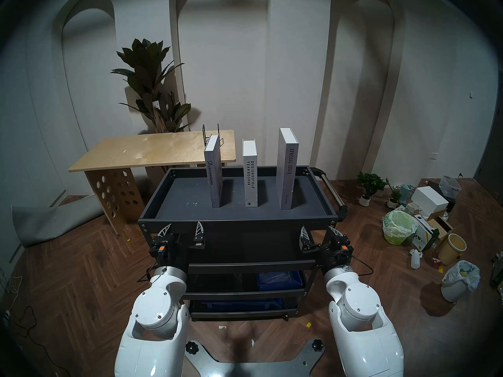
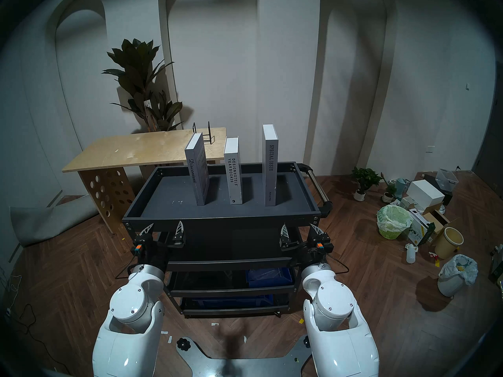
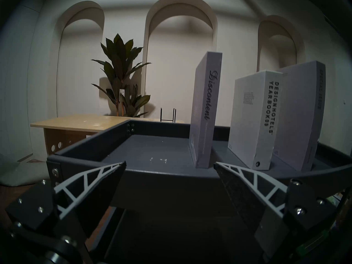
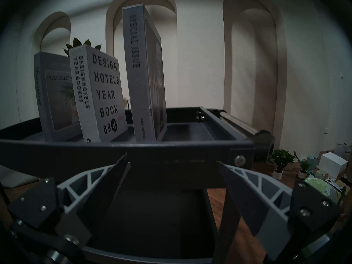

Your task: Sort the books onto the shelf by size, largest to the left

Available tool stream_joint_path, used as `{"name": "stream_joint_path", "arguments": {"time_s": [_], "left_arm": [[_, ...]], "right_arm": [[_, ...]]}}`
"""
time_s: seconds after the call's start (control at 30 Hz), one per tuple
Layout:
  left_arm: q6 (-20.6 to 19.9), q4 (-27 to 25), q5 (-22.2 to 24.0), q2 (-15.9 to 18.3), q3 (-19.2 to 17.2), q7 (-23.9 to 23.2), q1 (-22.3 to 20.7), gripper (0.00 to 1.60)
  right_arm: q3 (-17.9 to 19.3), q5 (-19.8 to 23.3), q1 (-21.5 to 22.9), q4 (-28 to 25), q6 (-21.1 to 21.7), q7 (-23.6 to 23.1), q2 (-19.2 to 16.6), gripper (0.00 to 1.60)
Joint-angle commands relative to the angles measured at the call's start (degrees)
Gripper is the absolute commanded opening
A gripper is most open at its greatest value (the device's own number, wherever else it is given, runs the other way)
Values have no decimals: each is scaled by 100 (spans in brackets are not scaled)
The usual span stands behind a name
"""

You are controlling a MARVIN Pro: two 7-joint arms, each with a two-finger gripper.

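Three books stand upright and apart on the shelf (image 1: 179, 205), the dark grey rimmed top tray of a black cart. From left to right they are the mid-height "Discontent" book (image 1: 214, 175) (image 3: 206, 113), the shortest white "DESIGNHOTELS YEARBOOK09" book (image 1: 250, 175) (image 4: 99, 94), and the tallest "SPECIAL ISSUE" book (image 1: 287, 169) (image 4: 141, 73). My left gripper (image 1: 184, 227) (image 3: 169, 166) hangs open just below the tray's front rim at its left end. My right gripper (image 1: 318, 229) (image 4: 172, 160) is open below the front rim at its right end. Neither holds anything.
A plywood table (image 1: 152, 153) with a black wire bookend (image 1: 211, 137) stands behind the cart's left, a tall plant (image 1: 152, 82) behind it. The cart's steel handle (image 1: 330, 186) juts right. Bins, boxes and small pots (image 1: 424, 221) litter the floor at right. Blue bins (image 1: 277, 281) sit on lower tiers.
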State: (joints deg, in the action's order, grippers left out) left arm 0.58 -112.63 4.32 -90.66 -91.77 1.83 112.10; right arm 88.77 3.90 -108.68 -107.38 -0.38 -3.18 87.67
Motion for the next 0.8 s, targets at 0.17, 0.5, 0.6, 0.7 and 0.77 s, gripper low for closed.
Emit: {"name": "stream_joint_path", "arguments": {"time_s": [0.17,0.5,0.6,0.7,0.77], "left_arm": [[-556,-862,103,-41,-55,107,84,160],[-873,-948,142,-3,-52,165,-12,160],[-898,-923,134,-7,-46,194,-41,160],[-913,-894,143,-19,-53,220,-72,160],[-923,-876,146,-14,-67,230,-96,160]], "right_arm": [[52,344,46,-888,-131,-231,-3,160],[-58,400,372,-990,-154,-220,95,160],[-121,329,580,-884,-230,-154,148,160],[-185,318,834,-743,-236,-109,195,160],[-239,244,1013,-618,-275,-51,210,160]]}}
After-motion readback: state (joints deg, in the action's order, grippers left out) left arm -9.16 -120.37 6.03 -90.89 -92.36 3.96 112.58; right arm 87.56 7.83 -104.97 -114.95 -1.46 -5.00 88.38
